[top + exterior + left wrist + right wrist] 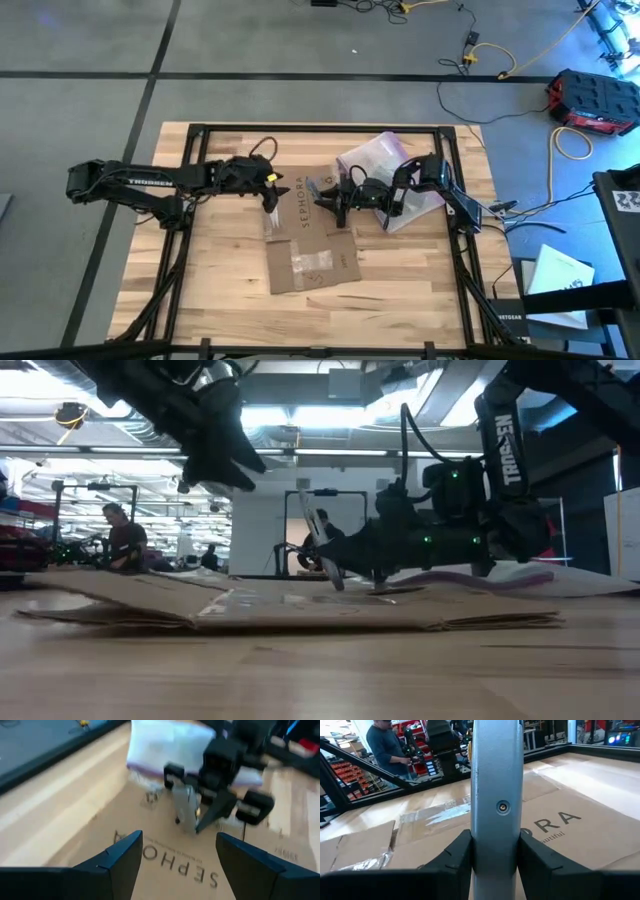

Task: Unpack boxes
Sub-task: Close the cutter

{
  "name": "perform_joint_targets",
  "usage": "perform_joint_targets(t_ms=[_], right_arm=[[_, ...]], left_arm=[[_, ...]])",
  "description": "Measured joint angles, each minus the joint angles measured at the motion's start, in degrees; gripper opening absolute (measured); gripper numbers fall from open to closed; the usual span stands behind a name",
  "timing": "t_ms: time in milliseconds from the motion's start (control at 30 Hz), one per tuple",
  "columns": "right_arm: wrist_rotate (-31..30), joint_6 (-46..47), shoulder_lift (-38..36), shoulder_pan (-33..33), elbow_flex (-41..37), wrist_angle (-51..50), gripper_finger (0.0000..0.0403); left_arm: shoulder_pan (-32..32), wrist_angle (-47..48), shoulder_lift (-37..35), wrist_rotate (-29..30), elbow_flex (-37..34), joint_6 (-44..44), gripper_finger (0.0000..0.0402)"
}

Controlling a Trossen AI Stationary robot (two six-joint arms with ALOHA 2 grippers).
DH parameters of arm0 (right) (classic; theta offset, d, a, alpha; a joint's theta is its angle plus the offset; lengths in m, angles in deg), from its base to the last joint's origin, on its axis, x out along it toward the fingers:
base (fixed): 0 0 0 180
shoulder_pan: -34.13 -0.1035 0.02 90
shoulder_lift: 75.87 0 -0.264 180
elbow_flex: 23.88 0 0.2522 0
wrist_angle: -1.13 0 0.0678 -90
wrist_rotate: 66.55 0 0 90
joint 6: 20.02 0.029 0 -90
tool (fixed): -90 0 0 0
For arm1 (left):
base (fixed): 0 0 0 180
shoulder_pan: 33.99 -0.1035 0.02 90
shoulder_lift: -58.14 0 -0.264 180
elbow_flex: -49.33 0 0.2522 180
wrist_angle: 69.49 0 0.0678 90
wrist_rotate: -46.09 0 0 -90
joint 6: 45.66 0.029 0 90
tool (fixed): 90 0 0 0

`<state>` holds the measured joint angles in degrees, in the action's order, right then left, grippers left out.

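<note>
**Flat box on the table, grey tool held over it**

A brown cardboard box [308, 240] is seen lying flat in the middle of the wooden table [220, 300]. Its flaps are spread out and it is opened up like a sheet. Black "SEPHORA" letters are printed on the part nearest the far side of the table. Clear tape and a pale patch can be seen on the part nearer the front edge.

The right gripper [340, 205] is held low over the far part of the box, close to the letters. A small grey tool [497, 805] is pinched between its two dark fingers [451, 857]. The tool is held tight, so the jaws are only a narrow way apart. In the low view the tool [322, 550] is seen pointing down toward the cardboard. Whether its tip touches the box cannot be told.

The left gripper [272, 188] is held above the box's left edge, next to the letters. Its fingers [117, 862] are spread apart and nothing is held between them.

A clear plastic bag [375, 160] with a purple edge is lying on the table behind the right arm, at the box's far right corner.

A person [385, 745] is seen standing in the room beyond the table.
</note>
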<state>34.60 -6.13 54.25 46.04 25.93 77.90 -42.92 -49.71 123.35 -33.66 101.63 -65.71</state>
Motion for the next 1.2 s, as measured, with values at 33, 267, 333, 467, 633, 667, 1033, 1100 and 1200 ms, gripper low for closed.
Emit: perform_joint_targets(t_ms=[33,267,333,467,633,667,1033,1100,1200], right_arm=[[0.31,0.25,-0.19,0.01,0.17,-0.23,0.0104],[2.15,0.99,-0.21,-0.78,2.22,-0.82,0.0104],[2.65,0.91,-0.21,-0.84,2.86,-0.86,0.0104],[3.02,0.89,-0.21,-1.09,3.38,-0.80,0.0104],[2.89,0.87,-0.21,-1.09,3.50,-0.75,0.0104],[2.87,0.89,-0.21,-1.09,3.50,-0.75,0.0104],[2.92,0.65,-0.21,-1.09,5.91,-0.60,0.0104],[2.94,0.37,-0.21,-1.09,6.39,-0.80,0.0104],[2.94,-0.59,-0.21,-1.09,6.89,-2.09,0.0104]], left_arm=[[0.43,-0.30,0.68,0.01,-0.38,-0.14,0.0239],[2.27,-12.06,7.17,0.01,-1.97,-1.88,0.0239],[2.34,-14.90,8.60,0.00,-1.97,-1.87,0.0239],[2.34,-15.68,9.89,0.01,-1.97,-1.68,0.0239],[2.52,-16.12,10.01,0.01,-1.97,-2.03,0.0239],[2.58,-16.10,10.01,0.01,-1.97,-2.04,0.0239],[2.58,-24.14,10.01,0.12,-1.97,-2.62,0.0239],[2.61,-25.20,10.01,0.17,-1.97,-2.54,0.0239],[2.67,-24.50,10.12,0.19,-1.97,-3.48,0.0239]])
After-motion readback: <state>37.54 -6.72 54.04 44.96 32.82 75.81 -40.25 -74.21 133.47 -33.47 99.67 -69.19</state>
